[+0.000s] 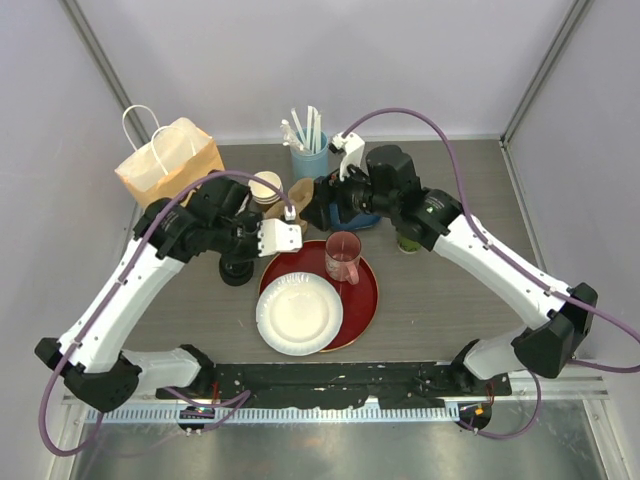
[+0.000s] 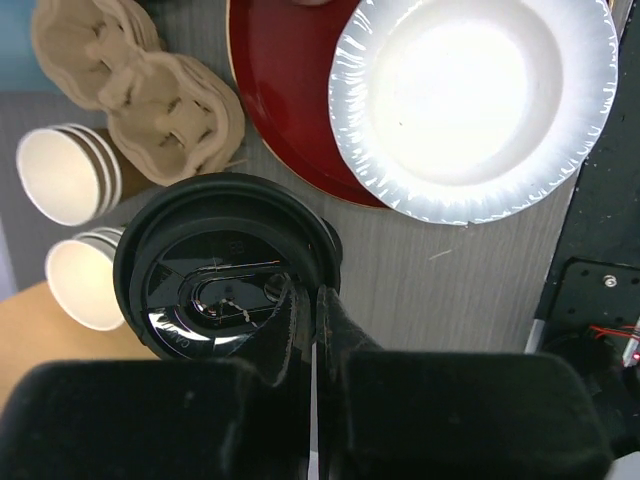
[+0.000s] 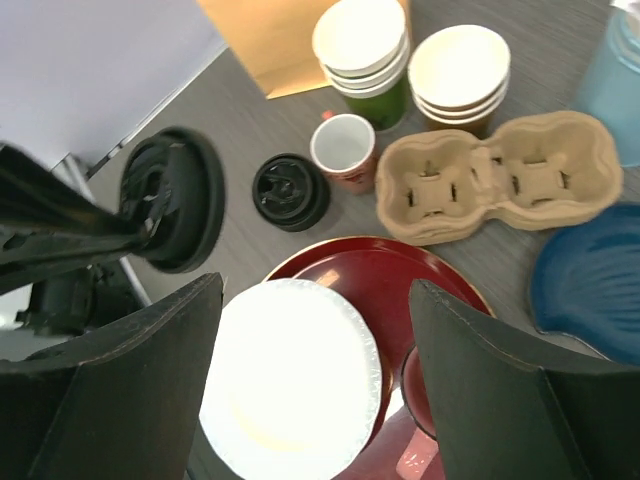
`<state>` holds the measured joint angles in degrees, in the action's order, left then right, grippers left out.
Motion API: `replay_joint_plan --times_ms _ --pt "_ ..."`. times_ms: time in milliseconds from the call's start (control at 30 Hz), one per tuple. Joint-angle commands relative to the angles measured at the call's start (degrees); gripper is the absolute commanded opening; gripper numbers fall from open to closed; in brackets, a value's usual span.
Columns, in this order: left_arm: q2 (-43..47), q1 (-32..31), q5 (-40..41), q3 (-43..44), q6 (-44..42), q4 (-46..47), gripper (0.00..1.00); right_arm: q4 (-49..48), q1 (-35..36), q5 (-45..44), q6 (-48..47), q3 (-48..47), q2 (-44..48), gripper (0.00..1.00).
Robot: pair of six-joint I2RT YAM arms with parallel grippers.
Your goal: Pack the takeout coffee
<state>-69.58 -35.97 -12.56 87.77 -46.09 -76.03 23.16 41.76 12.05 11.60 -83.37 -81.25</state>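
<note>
We pinch the black lid (image 2: 210, 270) by its rim in the clamped left tool (image 2: 312, 300), likely to seat it flat; the right tool (image 3: 315, 295) gapes wide, empty.

A robotics lab cell: left arm (image 1: 120, 295) and right arm (image 1: 500, 263) bolted to a black rail (image 1: 330, 385) edging a grey worktop (image 1: 450, 310), walled by plain pale panels (image 1: 330, 50) on metal posts (image 1: 540, 70).

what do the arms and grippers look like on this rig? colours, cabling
The left arm and right arm have white link shells with black joint housings. A purple cable loops along each from base to wrist. A white block sits at each wrist. The left gripper and right gripper are black, with two broad matte fingers each.
</note>
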Motion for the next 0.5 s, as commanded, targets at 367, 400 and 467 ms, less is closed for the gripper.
replay_joint_plan --times_ms 367,400,467 --pt "-34.34 -11.83 -3.7 38.84 2.58 -4.05 0.0 5.21 -29.7 -3.52 0.27 9.1 19.81 0.89" --pt "-36.48 -12.54 -3.96 40.97 4.32 -3.26 0.0 5.58 -31.37 -4.31 0.18 10.24 19.9 0.9" --pt "-43.05 -13.95 -5.45 47.37 6.17 -1.24 0.0 5.5 -35.93 -7.81 0.7 11.82 20.17 0.91"
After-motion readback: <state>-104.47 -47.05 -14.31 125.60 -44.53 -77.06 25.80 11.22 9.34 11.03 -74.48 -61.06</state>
